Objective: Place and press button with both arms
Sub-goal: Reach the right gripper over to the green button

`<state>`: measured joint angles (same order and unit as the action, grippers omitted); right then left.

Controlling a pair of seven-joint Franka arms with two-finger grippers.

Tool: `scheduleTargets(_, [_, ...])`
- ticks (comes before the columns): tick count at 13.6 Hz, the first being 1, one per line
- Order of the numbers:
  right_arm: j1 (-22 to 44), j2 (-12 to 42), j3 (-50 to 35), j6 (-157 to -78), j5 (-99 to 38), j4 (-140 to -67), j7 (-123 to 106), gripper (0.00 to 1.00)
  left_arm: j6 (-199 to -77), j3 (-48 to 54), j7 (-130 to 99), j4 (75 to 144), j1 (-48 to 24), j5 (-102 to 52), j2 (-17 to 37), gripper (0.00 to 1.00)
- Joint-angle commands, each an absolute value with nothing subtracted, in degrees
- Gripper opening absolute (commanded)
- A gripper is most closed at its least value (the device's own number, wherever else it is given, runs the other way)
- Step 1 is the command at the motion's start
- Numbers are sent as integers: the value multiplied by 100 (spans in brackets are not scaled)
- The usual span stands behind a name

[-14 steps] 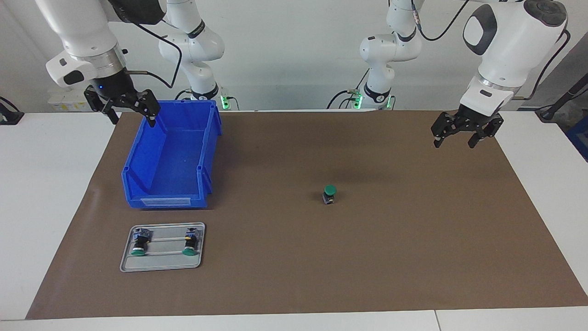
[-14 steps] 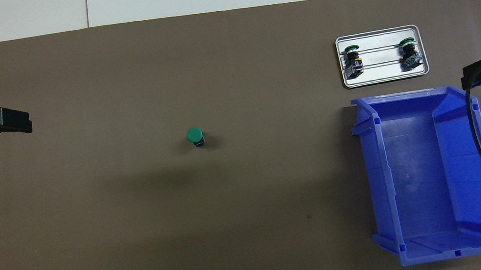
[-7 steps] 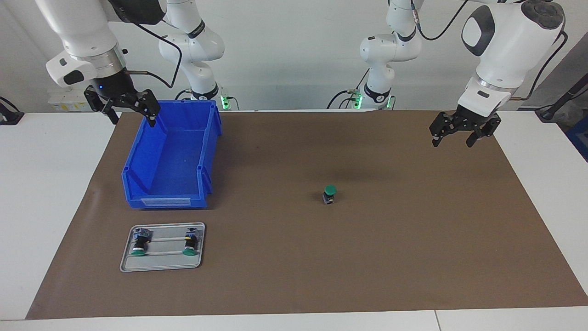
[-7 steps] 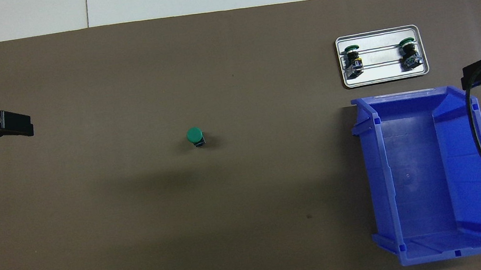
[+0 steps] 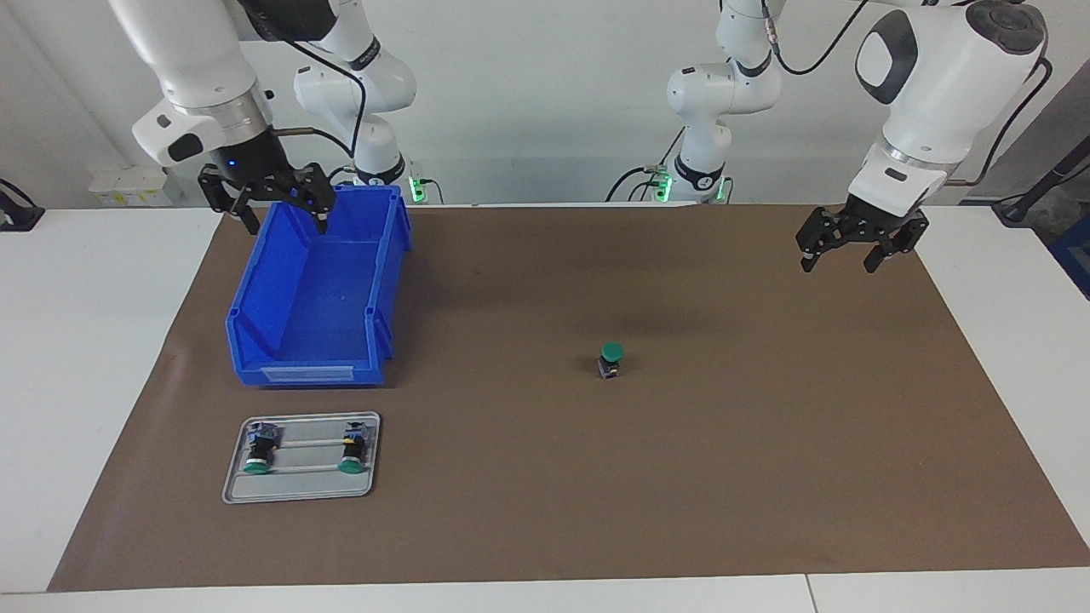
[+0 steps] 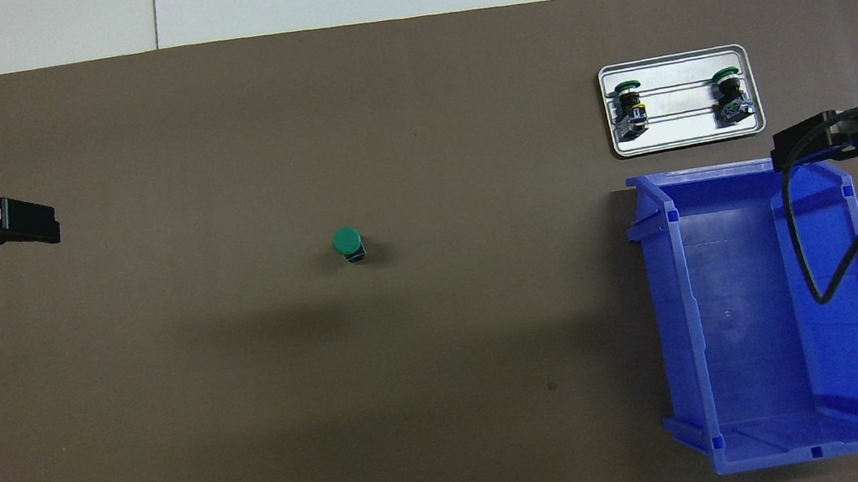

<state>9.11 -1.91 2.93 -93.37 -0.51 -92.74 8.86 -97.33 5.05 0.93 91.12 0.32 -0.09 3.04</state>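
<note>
One small green-capped push button (image 5: 610, 360) is standing upright mid-surface in the facing view, and both placing and pressing are pending. The left tool (image 5: 836, 251) is hanging open and empty over the brown mat (image 5: 766, 477).

Overhead, the right tool (image 6: 805, 139) is hovering open, holding nothing, over the blue plastic bin (image 6: 677, 306).

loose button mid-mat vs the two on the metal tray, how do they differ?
Pose: the loose button stands upright, green cap up; the two tray buttons lie on their sides, caps pointing away from the robots.
Support: the loose button sits on the brown mat; the tray buttons rest in the metal tray, beside the blue bin.
Shared: green caps, dark bodies, no gripper touching them.
</note>
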Motion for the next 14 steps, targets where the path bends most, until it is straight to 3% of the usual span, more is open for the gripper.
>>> scheduleTargets(1, [1527, -378, 255, -10122, -123, -9947, 1833, 100, -9729, 536, 26, 9290, 70, 97, 132, 100])
scheduleTargets(4, [2326, -230, 255, -10792, -114, -10204, 2915, 98, -9729, 536, 26, 9290, 70, 97, 132, 100])
scheduleTargets(8, [3364, 596, 255, -11644, 35, -9968, 4549, 95, -9729, 536, 26, 9290, 70, 97, 132, 100])
scheduleTargets(9, [3566, 850, 255, -11767, 79, -9828, 4849, 89, -9729, 536, 26, 9290, 70, 97, 132, 100])
scheduleTargets(12, [4007, 1370, 255, -12277, 228, -9589, 5597, 52, -9729, 536, 26, 9290, 70, 97, 132, 100])
scheduleTargets(14, [4069, 1441, 246, -12384, 229, -9589, 5651, 53, -9729, 536, 26, 9290, 70, 97, 132, 100])
